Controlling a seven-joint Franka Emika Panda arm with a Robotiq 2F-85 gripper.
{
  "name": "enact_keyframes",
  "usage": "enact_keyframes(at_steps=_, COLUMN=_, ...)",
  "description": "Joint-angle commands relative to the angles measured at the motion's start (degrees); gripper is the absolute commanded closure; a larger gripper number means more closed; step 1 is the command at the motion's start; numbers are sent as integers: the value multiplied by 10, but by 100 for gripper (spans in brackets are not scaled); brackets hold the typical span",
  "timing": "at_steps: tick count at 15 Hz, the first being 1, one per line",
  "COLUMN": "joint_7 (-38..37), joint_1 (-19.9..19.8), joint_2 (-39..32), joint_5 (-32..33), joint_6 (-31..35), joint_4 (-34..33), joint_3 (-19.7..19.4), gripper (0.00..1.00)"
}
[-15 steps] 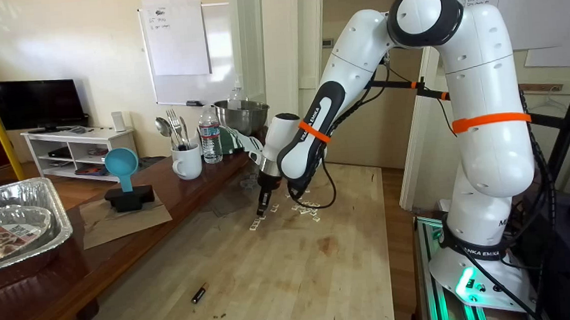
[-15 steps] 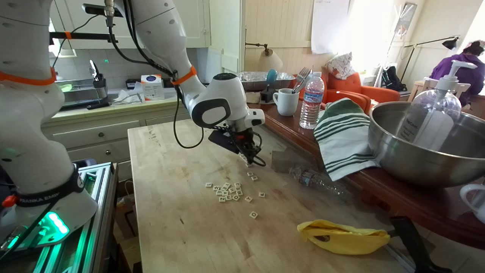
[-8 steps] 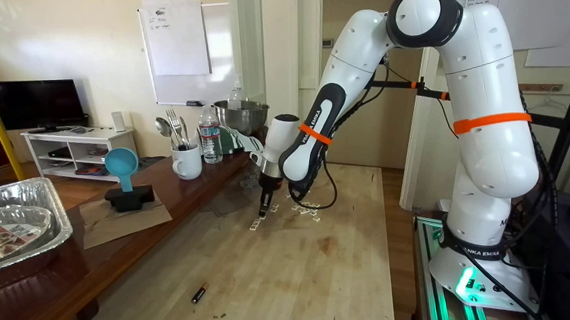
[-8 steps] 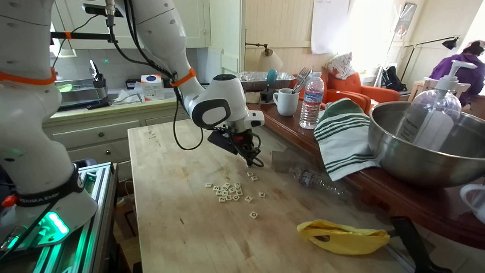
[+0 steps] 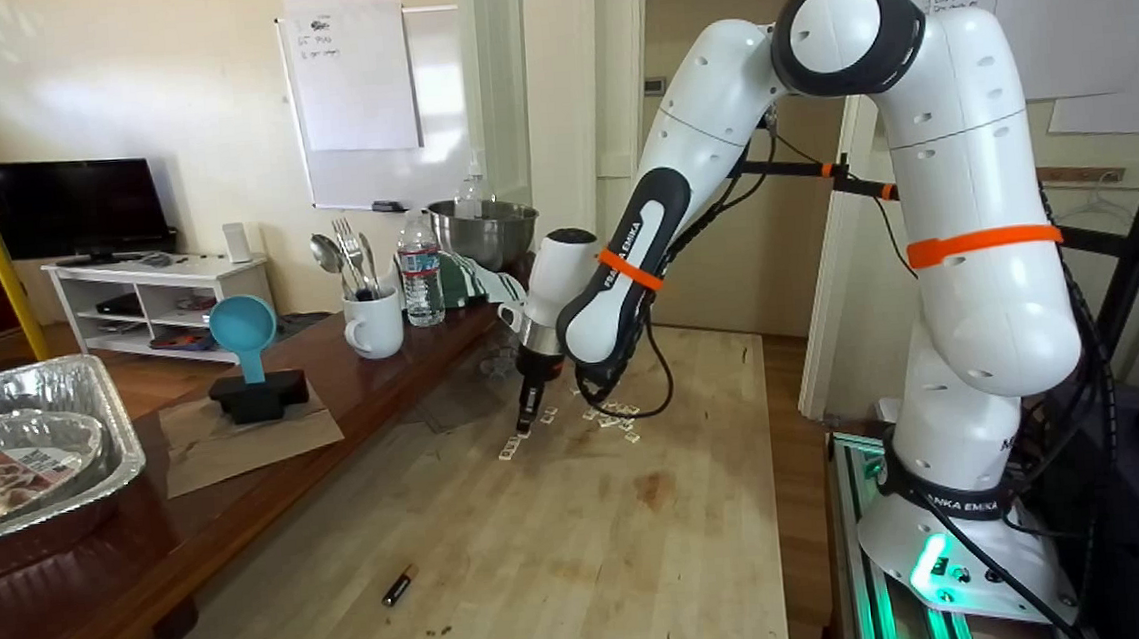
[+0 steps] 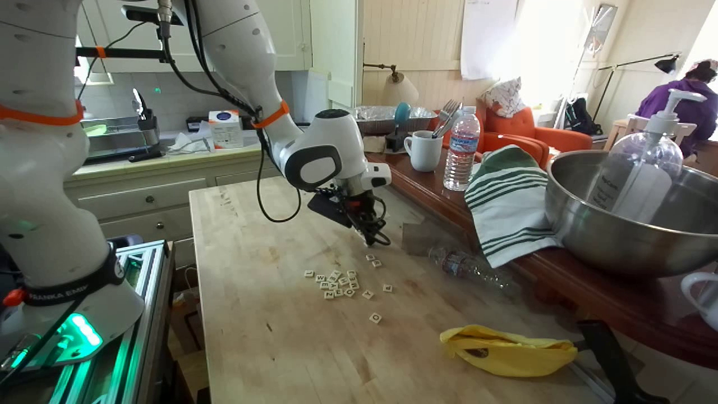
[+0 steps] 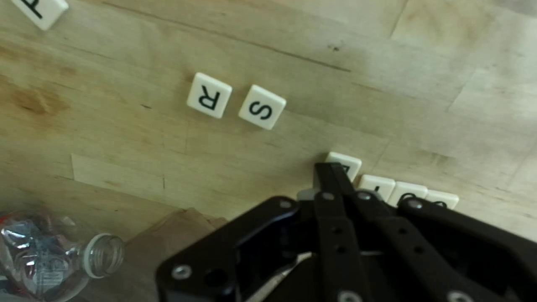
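Note:
My gripper (image 7: 329, 165) is shut, its black fingertips together with nothing seen between them. The tips are over or against a white letter tile (image 7: 349, 161) and hide part of its letter. I cannot tell if they touch it. A row of three tiles (image 7: 377, 183) lies just beside, partly hidden by the gripper. Tiles marked R (image 7: 209, 95) and S (image 7: 262, 107) lie apart from it. In both exterior views the gripper (image 5: 524, 428) (image 6: 368, 242) points down at the table. A cluster of tiles (image 6: 338, 284) and an O tile (image 6: 375, 318) lie farther off.
A clear bottle (image 6: 474, 269) lies on the table (image 6: 269, 359) near a yellow banana-shaped pouch (image 6: 507, 352). A battery (image 5: 399, 585) lies on the table. A raised brown counter (image 5: 336, 416) bears a mug (image 5: 375, 325), water bottle (image 5: 421, 275), steel bowl (image 6: 589, 224) and towel (image 6: 507, 196).
The gripper has shifted very slightly over the tiles, and the arm's upper link has swung slightly. Over the last half second the gripper is nearly still. The tiles farther off look unmoved.

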State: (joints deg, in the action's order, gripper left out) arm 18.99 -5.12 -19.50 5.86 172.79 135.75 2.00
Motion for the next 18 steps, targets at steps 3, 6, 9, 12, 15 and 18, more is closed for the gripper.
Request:
enact_keyframes(at_steps=3, joint_7=-21, joint_1=13, joint_2=-18, joint_5=19, joint_6=-13, joint_4=-13, joint_3=-14, gripper=100)
enact_keyframes(at_steps=6, joint_7=-18, joint_1=13, joint_2=-21, joint_5=20, joint_6=-13, joint_4=-16, joint_3=-12, gripper=100)
enact_keyframes(at_steps=9, joint_7=-15, joint_1=14, joint_2=-24, joint_5=25, joint_6=-14, joint_4=-18, joint_3=-12, gripper=100)
enact_keyframes(at_steps=12, joint_7=-13, joint_1=15, joint_2=-25, joint_5=30, joint_6=-14, joint_4=-19, joint_3=-12, gripper=100)
enact_keyframes(at_steps=15, joint_7=-11, joint_1=14, joint_2=-25, joint_5=33, joint_6=-17, joint_4=-18, joint_3=-9, gripper=100)
enact_keyframes(at_steps=18, joint_7=-11, joint_1=14, joint_2=-25, joint_5=33, joint_6=-17, joint_4=-18, joint_3=-8, gripper=100)
